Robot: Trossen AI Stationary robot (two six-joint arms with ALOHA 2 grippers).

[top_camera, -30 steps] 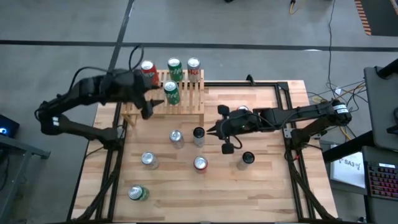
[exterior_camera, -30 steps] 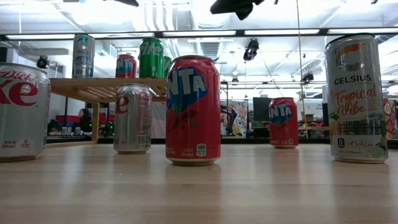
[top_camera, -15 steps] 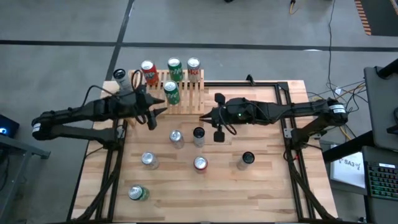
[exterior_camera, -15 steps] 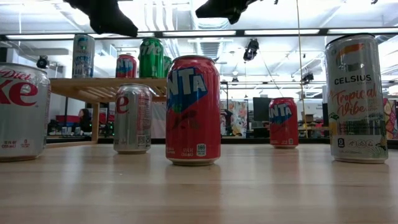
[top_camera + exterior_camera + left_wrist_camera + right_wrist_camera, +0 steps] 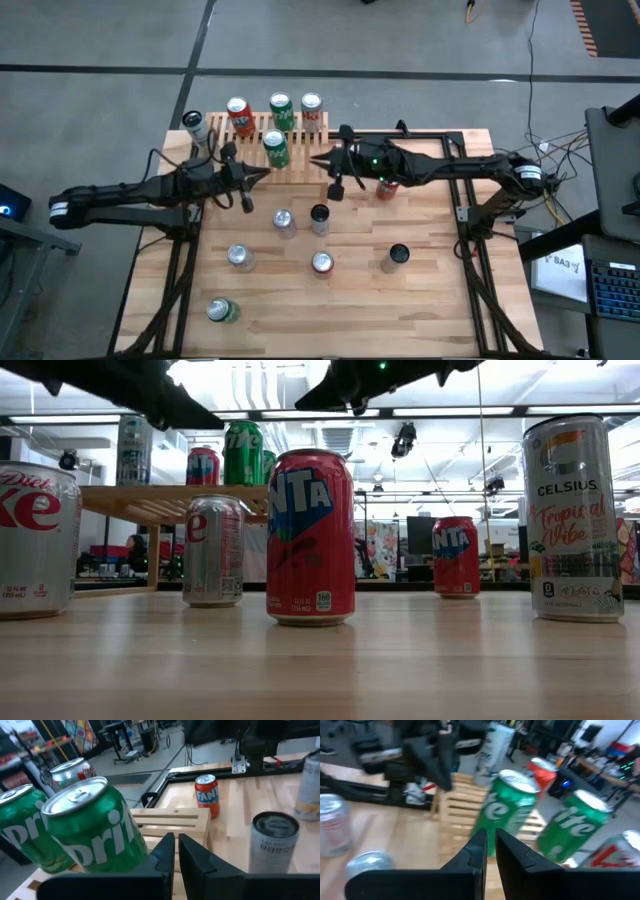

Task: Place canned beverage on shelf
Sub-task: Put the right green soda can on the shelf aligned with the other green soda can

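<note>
Beside the low light-wood slatted shelf [image 5: 270,150], both claws, left [image 5: 262,172] and right [image 5: 318,160], closed, holding nothing. Could bump the near green can [image 5: 275,149] off.

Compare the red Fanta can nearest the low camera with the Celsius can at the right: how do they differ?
The Fanta can is red and stouter; the Celsius can is pale and slimmer. The Fanta can stands mid-picture, the Celsius can at the right edge. Both stand upright on the table, off the shelf.
</note>
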